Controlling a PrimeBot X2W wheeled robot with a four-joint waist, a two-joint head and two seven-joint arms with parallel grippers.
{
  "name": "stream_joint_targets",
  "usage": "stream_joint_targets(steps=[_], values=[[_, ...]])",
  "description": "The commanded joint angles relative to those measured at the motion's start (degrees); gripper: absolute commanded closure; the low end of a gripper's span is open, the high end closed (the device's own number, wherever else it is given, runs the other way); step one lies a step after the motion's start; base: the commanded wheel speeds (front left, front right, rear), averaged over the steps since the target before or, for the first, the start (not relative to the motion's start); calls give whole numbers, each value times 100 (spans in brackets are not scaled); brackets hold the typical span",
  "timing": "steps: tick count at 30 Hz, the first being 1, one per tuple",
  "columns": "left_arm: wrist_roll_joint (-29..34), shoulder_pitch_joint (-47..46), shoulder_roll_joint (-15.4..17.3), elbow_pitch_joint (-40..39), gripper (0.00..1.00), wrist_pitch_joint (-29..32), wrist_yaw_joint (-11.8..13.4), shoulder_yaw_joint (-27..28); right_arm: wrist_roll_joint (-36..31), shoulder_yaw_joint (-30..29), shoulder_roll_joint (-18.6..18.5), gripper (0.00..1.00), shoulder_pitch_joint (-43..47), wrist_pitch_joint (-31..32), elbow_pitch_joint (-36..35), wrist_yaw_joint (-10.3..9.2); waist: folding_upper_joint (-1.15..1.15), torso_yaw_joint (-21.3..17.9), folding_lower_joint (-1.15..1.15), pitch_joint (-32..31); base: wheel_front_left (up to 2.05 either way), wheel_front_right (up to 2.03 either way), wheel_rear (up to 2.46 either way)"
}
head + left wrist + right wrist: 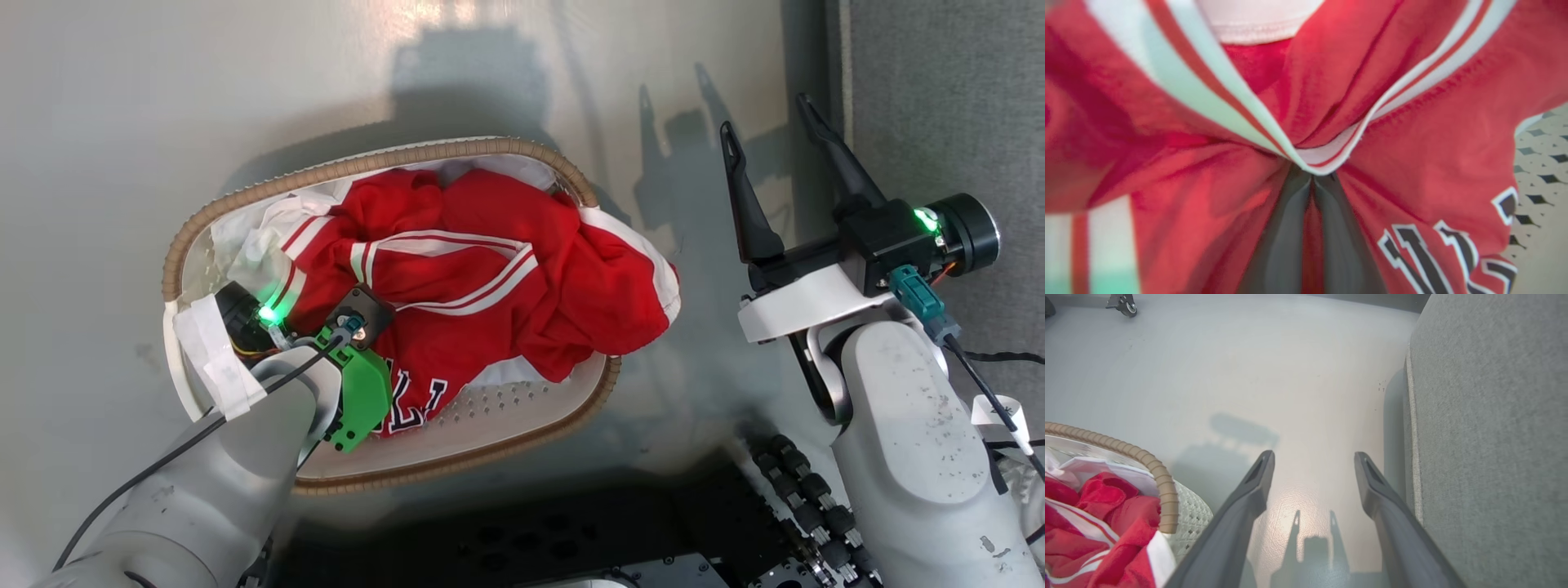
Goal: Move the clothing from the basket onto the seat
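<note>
The basket (457,151) stands on the floor, piled with the clothing: a red jersey (457,310) with white stripe trim and dark lettering, and a plain red garment (620,278) with white edging that hangs over the right rim. My left gripper (1312,179) is down in the basket, shut on a fold of the jersey (1412,134) at its striped trim. My right gripper (767,147) hovers open and empty over the floor, between the basket and the grey seat (939,82). The right wrist view shows the same open gripper (1314,457), the seat (1494,416) and the basket rim (1163,486).
The floor is smooth pale grey (122,122). My dark base (571,539) lies just below the basket. A caster wheel (1126,304) stands far off on the floor. The white liner (261,237) shows at the basket's left side.
</note>
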Motion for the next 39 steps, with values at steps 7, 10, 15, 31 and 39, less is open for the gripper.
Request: stream_joint_targets(steps=[7,10,15,31,39], values=[[-235,362,220,-283,100,4,4,169,272,209,-20,0,-64,-27,182,-6,0,-150,0,-667,0,0,0],[-343,553,288,-406,100,3,4,257,370,311,-19,0,-30,-27,281,-5,0,-191,0,-979,0,0,0],[-502,921,339,-664,100,4,4,424,534,419,-20,0,87,-27,494,-5,0,-223,0,-1573,0,0,0],[-387,2191,188,-1725,100,1,4,1347,683,477,-23,0,812,-27,1118,-6,0,141,0,-3742,0,0,0],[4,2716,157,-2539,100,1,3,2261,737,400,-22,0,1206,-27,1277,-6,0,355,0,-4549,0,0,0]])
